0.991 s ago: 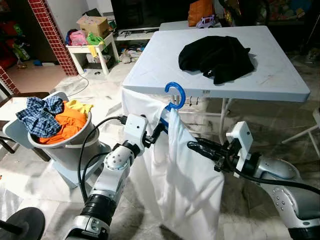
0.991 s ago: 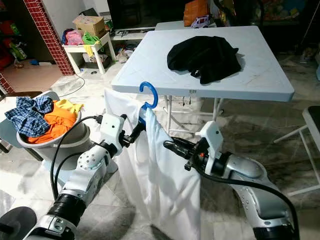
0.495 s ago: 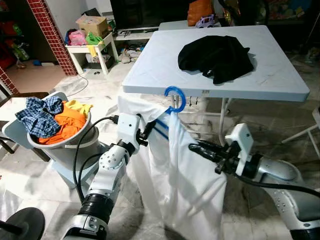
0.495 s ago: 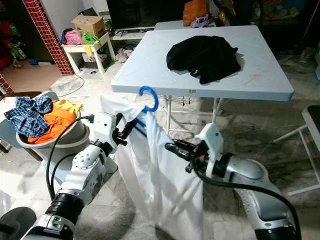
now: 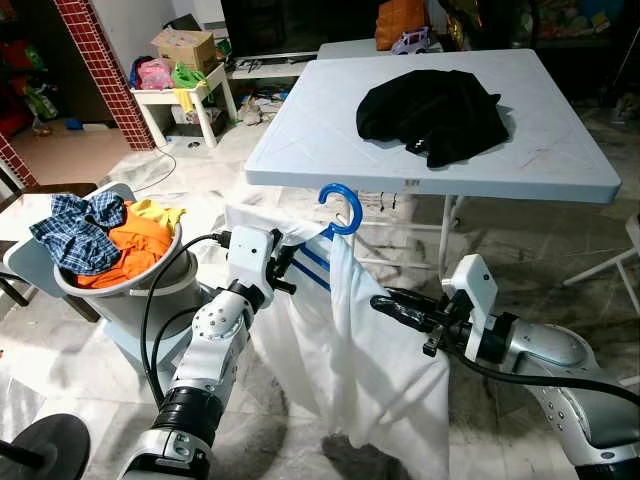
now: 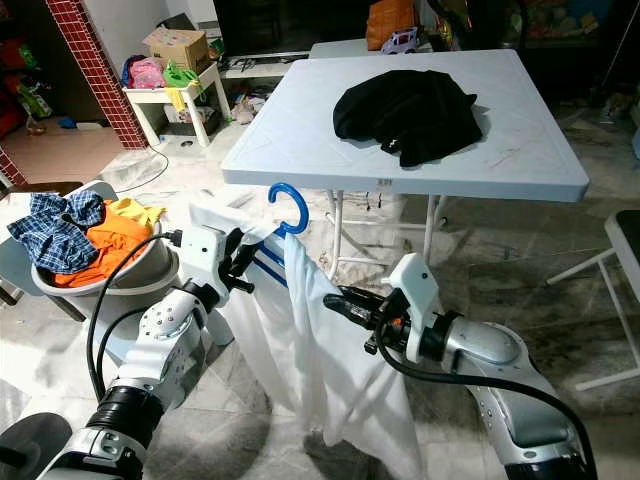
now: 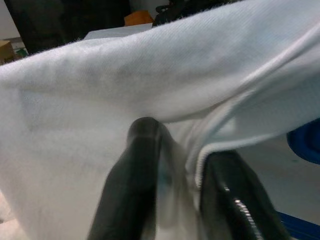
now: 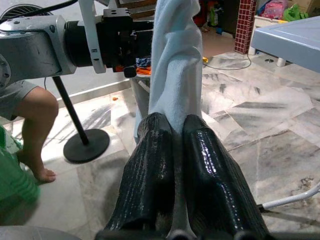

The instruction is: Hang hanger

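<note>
Both arms raised — left gripper (image 5: 283,268) and right gripper (image 5: 385,303) pinching white garment (image 5: 370,370)

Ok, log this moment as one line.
left gripper: shut on white shirt | right gripper: shut on white shirt | blue hanger: in shirt, unhung, before white table

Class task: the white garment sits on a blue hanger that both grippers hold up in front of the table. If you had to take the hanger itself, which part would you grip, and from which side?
Probably the hanger by its neck just under the hook, coming from above. The hook and part of the blue bars stand bare; the white garment covers the shoulders, where the left gripper and right gripper already pinch cloth.
</note>
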Tool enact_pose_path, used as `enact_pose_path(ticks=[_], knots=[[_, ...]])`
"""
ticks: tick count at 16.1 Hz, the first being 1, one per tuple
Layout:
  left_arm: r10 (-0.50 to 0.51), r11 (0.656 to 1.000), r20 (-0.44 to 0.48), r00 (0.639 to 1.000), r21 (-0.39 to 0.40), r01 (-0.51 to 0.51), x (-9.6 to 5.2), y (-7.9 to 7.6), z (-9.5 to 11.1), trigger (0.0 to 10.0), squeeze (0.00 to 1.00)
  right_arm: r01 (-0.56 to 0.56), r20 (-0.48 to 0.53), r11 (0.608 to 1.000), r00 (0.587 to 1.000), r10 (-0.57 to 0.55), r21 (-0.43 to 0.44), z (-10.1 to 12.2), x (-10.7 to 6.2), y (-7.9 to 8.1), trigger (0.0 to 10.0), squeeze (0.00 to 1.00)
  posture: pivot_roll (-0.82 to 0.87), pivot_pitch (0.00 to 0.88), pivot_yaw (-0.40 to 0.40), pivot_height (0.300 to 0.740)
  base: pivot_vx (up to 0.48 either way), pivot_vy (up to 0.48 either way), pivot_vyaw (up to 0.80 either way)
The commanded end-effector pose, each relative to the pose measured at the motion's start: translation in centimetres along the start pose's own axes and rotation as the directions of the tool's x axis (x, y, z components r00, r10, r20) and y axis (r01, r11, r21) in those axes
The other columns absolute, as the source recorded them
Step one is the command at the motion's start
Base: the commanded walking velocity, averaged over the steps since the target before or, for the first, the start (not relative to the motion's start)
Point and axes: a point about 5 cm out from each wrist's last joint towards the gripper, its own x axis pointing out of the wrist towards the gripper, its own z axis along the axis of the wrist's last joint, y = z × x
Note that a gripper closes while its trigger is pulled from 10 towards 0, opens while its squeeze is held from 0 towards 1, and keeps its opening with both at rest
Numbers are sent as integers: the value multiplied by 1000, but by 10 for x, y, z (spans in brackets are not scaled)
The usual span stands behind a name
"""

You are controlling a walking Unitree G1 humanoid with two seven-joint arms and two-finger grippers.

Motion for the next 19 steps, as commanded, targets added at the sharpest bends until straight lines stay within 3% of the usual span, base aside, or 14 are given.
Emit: enact_pose_path(ticks=[1, 5, 8, 10, 11, 13, 15, 17, 19], knots=[[27, 1000, 17, 1000, 11, -27, 1, 8, 5, 0, 0, -40, 47, 998, 998, 42, -52, 11, 4, 6, 10000, 0, -130, 0, 118, 740, 0, 0, 0], [12, 1000, 27, 1000, -2, -12, 0, 5, 5, 0, 0, -27, 41, 998, 999, 29, -63, 11, 4, 4, 10000, 0, -129, 0, 118, 740, 0, 0, 0], [6, 1000, 49, 999, -9, -5, -2, 3, 10, 0, 0, 41, 12, 992, 999, -40, -123, 8, 3, -6, 10000, 0, -126, 0, 118, 740, 0, 0, 0], [61, 998, 38, 997, 19, -62, -6, 14, 7, 0, 0, 80, -12, 984, 996, -83, -159, 6, 0, -14, 10000, 0, -124, 0, 117, 740, 0, 0, 0], [134, 990, 21, 991, 44, -135, -11, 28, 3, 0, 0, 128, -44, 971, 989, -140, -201, 2, -3, -23, 10000, 0, -125, 0, 117, 740, 0, 0, 0], [157, 986, 25, 987, 53, -159, -12, 32, 4, 0, 0, 154, -76, 955, 981, -178, -252, -2, -5, -28, 10000, 0, -125, 0, 117, 740, 0, 0, 0], [178, 982, 32, 984, 61, -180, -14, 37, 7, 0, 0, 244, -107, 903, 948, -298, -355, -6, -12, -48, 10000, 0, -121, 0, 114, 740, 0, 0, 0], [196, 977, 28, 980, 75, -198, -16, 42, 7, 0, 0, 254, -125, 870, 935, -333, -422, -5, -23, -59, 10000, 0, -123, 0, 116, 740, 0, 0, 0], [228, 969, 12, 974, 98, -228, -23, 56, 6, 0, 0, 236, -152, 797, 914, -377, -556, 1, -52, -79, 10000, 0, -125, 0, 122, 740, 0, 0, 0]])
